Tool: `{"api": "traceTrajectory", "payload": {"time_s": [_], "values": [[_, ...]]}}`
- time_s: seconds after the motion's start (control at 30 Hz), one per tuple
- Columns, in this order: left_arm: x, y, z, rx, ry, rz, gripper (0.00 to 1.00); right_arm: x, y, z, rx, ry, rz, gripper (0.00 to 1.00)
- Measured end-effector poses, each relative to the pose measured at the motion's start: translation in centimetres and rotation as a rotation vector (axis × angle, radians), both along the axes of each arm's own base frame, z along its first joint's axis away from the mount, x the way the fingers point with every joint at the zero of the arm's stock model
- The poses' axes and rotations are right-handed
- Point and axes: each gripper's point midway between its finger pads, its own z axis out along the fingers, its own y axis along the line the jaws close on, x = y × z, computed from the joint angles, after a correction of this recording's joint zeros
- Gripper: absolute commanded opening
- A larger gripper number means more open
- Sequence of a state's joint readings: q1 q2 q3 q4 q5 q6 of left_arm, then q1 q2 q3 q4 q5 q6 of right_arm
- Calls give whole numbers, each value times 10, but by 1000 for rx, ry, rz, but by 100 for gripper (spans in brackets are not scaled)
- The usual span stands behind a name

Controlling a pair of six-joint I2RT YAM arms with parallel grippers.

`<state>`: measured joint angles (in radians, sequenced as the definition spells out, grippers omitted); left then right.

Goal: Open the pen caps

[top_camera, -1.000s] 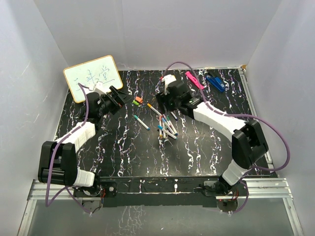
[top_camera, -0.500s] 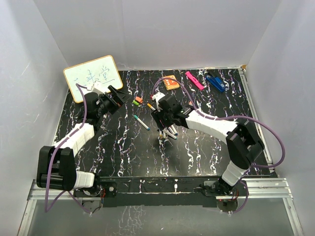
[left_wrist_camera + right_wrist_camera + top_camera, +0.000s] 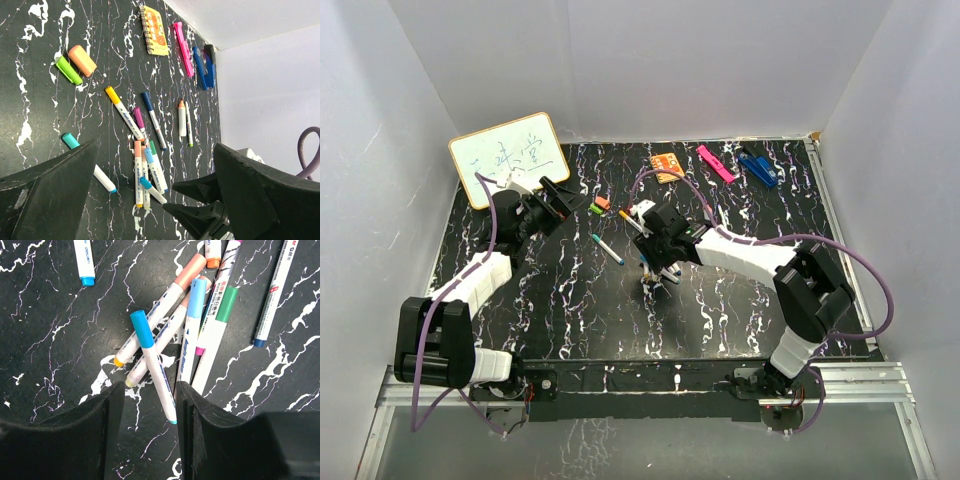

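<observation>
Pens (image 3: 190, 335): clustered mid-worktop (image 3: 570, 300) | pen caps (image 3: 141, 329): seemingly all on, none pulled | right hand (image 3: 146, 405): closing, empty, over cluster | left hand (image 3: 155, 170): spread, empty, aside | progress: unstarted, every cap left.

A black table (image 3: 560, 300) veined with white marbling stood inside a booth, closed in by plain white walls (image 3: 650, 70) on the left, right and far sides. A silver metal rail (image 3: 880, 385) ran along its near edge under soft, even light.
</observation>
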<state>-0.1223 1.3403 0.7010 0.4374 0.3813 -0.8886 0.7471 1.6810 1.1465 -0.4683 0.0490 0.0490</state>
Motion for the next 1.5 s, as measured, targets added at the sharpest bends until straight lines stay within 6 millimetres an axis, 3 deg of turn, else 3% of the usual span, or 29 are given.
{"api": "traceTrajectory", "payload": {"time_s": [0.97, 1.5], "values": [[1, 0, -3, 0, 7, 1, 99, -11, -10, -46, -90, 87, 21, 38], [1, 0, -4, 0, 10, 1, 99, -10, -11, -48, -98, 83, 17, 26]]}}
